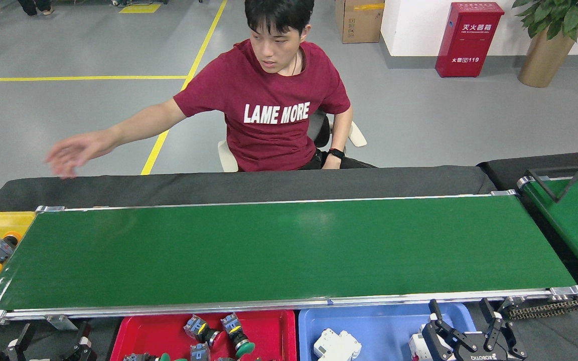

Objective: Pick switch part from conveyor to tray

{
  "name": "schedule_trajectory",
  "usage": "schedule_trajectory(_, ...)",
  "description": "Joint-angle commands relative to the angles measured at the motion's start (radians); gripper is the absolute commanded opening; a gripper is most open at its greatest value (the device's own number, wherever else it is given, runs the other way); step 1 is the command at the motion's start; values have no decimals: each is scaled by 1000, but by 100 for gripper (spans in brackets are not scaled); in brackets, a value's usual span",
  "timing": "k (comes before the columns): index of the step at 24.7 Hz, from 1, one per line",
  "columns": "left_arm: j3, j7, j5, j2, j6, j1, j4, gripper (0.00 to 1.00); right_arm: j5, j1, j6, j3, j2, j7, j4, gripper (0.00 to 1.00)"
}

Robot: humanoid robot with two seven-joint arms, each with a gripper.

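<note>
Green conveyor [279,250] lies bare, so both grippers, left [48,347] and right [469,337], wait spread wide, empty, near the trays [274,326].

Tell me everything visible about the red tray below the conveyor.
The red tray looks like glossy plastic, rectangular with a raised rim, its lower part cut off by the picture's edge. It sits just under the conveyor's near silver rail, directly left of a blue tray. Inside lie several switch parts on their sides: grey and blue bodies with yellow rings, one with a red cap, one with a green cap. No hand touches it.
</note>
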Motion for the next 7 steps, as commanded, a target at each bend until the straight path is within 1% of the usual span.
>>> schedule_trajectory(1,4,9,5,10,3,-7,-8,100,2,-3,-5,-5,-8,-2,-16,99)
schedule_trajectory(7,4,9,5,10,3,-5,-7,100,2,-4,-7,-5,-5,-2,-16,99)
